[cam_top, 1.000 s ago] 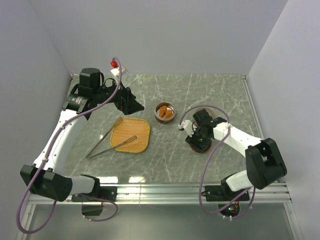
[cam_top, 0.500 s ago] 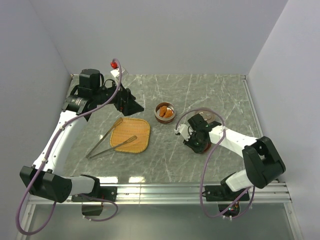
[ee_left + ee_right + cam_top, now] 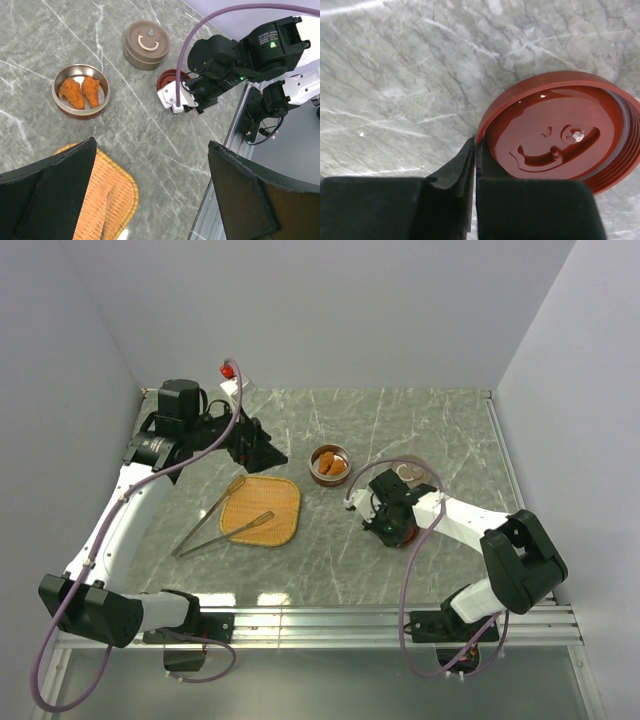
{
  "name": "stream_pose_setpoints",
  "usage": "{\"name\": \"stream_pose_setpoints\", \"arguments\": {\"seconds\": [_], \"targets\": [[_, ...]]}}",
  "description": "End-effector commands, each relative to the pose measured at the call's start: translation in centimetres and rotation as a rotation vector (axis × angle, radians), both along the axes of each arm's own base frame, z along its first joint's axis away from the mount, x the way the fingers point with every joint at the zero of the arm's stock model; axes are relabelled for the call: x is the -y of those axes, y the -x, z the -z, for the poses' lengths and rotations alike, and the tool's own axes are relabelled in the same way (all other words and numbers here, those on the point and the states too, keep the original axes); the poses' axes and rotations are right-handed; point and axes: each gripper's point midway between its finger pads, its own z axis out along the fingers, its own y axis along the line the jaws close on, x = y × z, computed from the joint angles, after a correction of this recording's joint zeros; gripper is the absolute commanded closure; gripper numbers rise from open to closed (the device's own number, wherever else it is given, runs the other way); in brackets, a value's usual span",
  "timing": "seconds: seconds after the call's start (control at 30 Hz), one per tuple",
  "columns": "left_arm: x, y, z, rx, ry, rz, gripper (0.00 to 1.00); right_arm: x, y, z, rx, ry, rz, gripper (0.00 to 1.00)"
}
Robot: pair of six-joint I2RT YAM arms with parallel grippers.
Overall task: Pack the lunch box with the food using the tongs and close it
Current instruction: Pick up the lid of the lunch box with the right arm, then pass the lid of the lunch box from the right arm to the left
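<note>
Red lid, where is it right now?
In the left wrist view, the red lid lies on the right side of the table, just nearer the robot than the tan lidded container, with the shut right pincer at its rim.

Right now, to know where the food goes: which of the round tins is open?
The metal tin holding two nuggets, nearest the woven tray. The other, the brown tin, has its lid on.

The nuggets [image 3: 73, 93] are orange-brown, the lid [image 3: 555, 127] red, the woven tray [image 3: 276, 496] orange-yellow, the table [image 3: 420, 420] white-veined grey.
</note>
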Motion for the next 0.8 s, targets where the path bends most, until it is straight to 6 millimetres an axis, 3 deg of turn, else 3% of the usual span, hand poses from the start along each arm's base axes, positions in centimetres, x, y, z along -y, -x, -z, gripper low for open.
{"name": "stream_pose_setpoints", "arguments": {"seconds": [0.0, 0.1, 0.13, 0.2, 0.3, 0.37, 0.4, 0.47, 0.5, 0.6, 0.67, 0.73, 0.77], "targets": [[-0.1, 0.6, -1.5, 0.033, 0.035, -0.006, 0.01, -1.4, 0.8, 0.3, -0.074, -0.056, 0.028, 1.0], [0.1, 0.8, -2.0, 0.011, 0.054, -0.005, 0.01, -4.6, 0.0, -3.7, -0.068, -0.233, 0.014, 1.0], [0.1, 0.9, -2.3, 0.014, 0.062, -0.002, 0.01, -6.2, -0.7, -6.3, -0.038, -0.317, -0.009, 1.0], [0.0, 1.0, -2.9, 0.026, 0.077, -0.01, 0.01, -7.6, -0.8, -9.0, -0.039, -0.401, -0.02, 1.0], [-0.3, 1.2, -3.7, 0.067, 0.118, -0.028, 0.01, -10.9, -2.2, -16.8, 0.007, -0.615, -0.047, 1.0], [-0.3, 1.1, -4.2, 0.094, 0.15, -0.03, 0.01, -11.6, -2.6, -20.4, -0.003, -0.732, -0.048, 1.0], [-0.3, 1.4, -4.6, 0.081, 0.172, -0.031, 0.01, -12.6, -2.3, -23.7, -0.034, -0.838, -0.068, 1.0], [-0.1, 1.3, -5.7, 0.096, 0.208, -0.026, 0.01, -12.4, -3.1, -26.3, -0.078, -0.937, -0.055, 1.0], [0.1, 1.6, -6.2, 0.066, 0.241, -0.015, 0.01, -12.7, -2.4, -29.3, -0.15, -1.042, -0.09, 1.0], [0.3, 2.1, -8.0, 0.074, 0.307, 0.029, 0.01, -11.7, -3.4, -33.1, -0.271, -1.188, -0.059, 1.0], [0.6, 2.4, -8.2, 0.073, 0.329, 0.056, 0.01, -11.0, -2.7, -34.9, -0.392, -1.247, -0.047, 1.0], [0.8, 2.8, -9.0, 0.099, 0.37, 0.086, 0.0, -10.9, -2.5, -36.4, -0.343, -1.283, -0.112, 1.0], [0.8, 2.8, -8.2, 0.082, 0.379, 0.083, 0.01, -10.9, -2.3, -37.0, -0.343, -1.294, -0.112, 1.0]]}}
